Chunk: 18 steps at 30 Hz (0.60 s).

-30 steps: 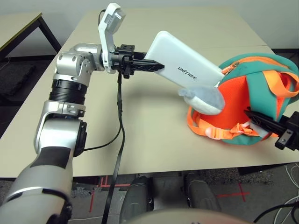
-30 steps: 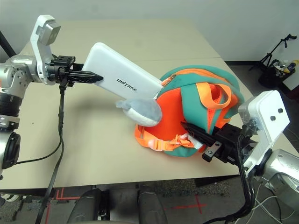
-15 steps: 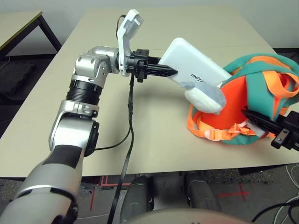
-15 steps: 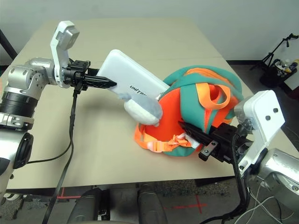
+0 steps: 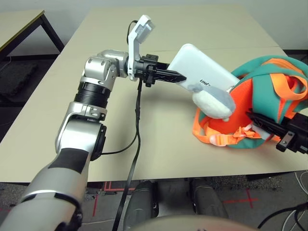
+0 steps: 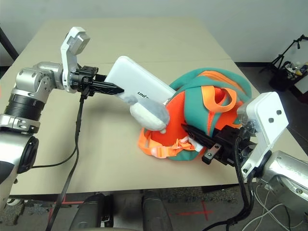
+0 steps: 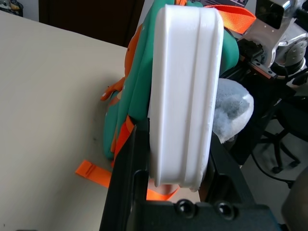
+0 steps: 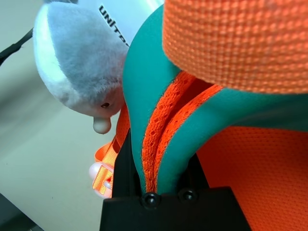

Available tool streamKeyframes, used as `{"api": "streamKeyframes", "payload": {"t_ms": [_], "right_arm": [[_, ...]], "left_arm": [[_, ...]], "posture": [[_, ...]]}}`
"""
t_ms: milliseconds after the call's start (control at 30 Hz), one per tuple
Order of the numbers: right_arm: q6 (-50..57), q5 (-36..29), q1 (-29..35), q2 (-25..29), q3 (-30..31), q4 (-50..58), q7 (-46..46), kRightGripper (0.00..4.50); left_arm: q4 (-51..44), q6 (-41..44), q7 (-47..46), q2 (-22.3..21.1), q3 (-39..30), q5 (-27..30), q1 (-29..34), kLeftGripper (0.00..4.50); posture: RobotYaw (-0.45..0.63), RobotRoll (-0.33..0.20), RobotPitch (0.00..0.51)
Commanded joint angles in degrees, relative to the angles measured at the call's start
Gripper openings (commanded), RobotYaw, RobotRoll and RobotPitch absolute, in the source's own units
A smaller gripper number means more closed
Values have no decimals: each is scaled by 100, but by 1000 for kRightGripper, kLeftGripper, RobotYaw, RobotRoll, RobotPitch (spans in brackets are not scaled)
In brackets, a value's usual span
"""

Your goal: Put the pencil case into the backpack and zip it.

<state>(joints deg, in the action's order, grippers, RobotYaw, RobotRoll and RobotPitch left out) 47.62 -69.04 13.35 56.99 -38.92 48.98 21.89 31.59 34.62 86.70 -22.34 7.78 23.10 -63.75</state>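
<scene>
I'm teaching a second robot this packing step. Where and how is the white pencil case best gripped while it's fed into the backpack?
Probably by its free short end, as the left claw does: fingers across the flat faces, coming from the side away from the backpack. The pencil case is thin and flat, and its other end is already entering the opening, beside the grey plush charm.

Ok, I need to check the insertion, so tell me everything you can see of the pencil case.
The pencil case is a flat white rectangle with rounded corners, smooth and hard-looking, with a seam along its edge and dark lettering partly hidden. It is held off the table, tilted, with the left gripper shut on its near end. Its far end goes into the backpack opening, behind the grey plush charm.
</scene>
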Motion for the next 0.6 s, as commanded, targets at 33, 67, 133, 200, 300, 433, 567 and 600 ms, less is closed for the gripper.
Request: {"api": "streamKeyframes", "payload": {"t_ms": [33,67,133,200,300,433,567,600], "right_arm": [[-115,38,-115,-12,153,39,60,197],[-113,48,-138,-15,172,31,62,197],[-116,74,-178,-21,210,15,69,197],[-128,107,-206,-24,251,-1,80,197],[-144,148,-271,-39,325,-16,92,197],[-140,194,-358,-61,405,-37,97,197],[-135,223,-434,-87,490,-42,88,197],[-134,225,-447,-91,506,-42,83,197]], "left_arm": [[-182,-297,-115,293,138,-85,-23,1347],[-186,-380,-120,301,156,-138,-28,1347],[-264,-469,-99,318,240,-210,31,1346],[-330,-578,-91,368,327,-280,115,1345],[-455,-761,-125,535,483,-402,256,1345],[-629,-846,-209,737,596,-496,398,1345],[-840,-980,-296,900,744,-632,624,1345],[-899,-994,-329,941,765,-654,688,1345]], "posture": [[-249,0,116],[-248,0,114],[-246,0,114],[-245,0,112],[-245,0,112],[-243,0,105],[-243,0,106],[-243,0,106]]}}
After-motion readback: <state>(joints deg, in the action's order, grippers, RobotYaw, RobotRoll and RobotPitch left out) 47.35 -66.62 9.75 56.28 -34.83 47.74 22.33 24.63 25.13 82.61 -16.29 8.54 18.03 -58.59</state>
